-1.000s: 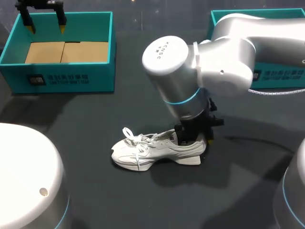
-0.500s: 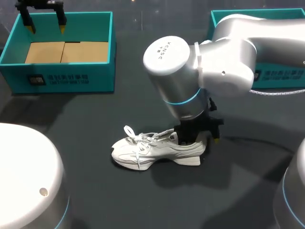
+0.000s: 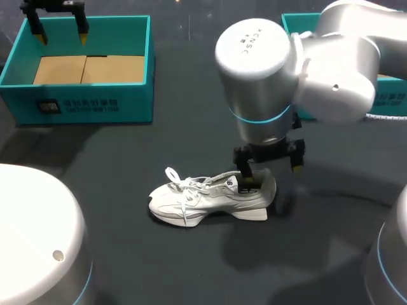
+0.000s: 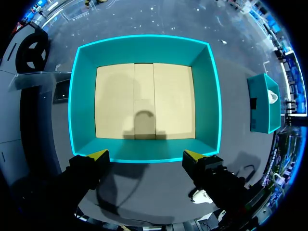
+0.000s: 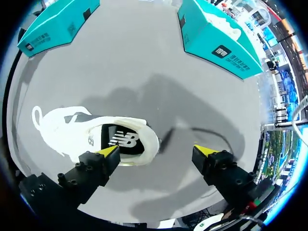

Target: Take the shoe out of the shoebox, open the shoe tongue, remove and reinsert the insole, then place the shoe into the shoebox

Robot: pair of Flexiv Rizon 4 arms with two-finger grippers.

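Shoe (image 3: 210,197) may skid across the counter (image 3: 127,254) if the released right tool (image 3: 270,170), straddling its heel, closes off-centre; left tool (image 4: 147,155) hangs released too.

Dark table (image 3: 127,260) under a white shoe (image 3: 203,200), left shoebox (image 3: 95,105) and right shoebox (image 3: 394,105)

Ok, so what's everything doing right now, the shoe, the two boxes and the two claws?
shoe: out of the boxes, standing on its sole on the table, not held.
insole: in the shoe.
left shoebox: open, empty.
right shoebox: open, something white inside.
left gripper: open, empty, above the left shoebox.
right gripper: open, empty, above the shoe's heel.
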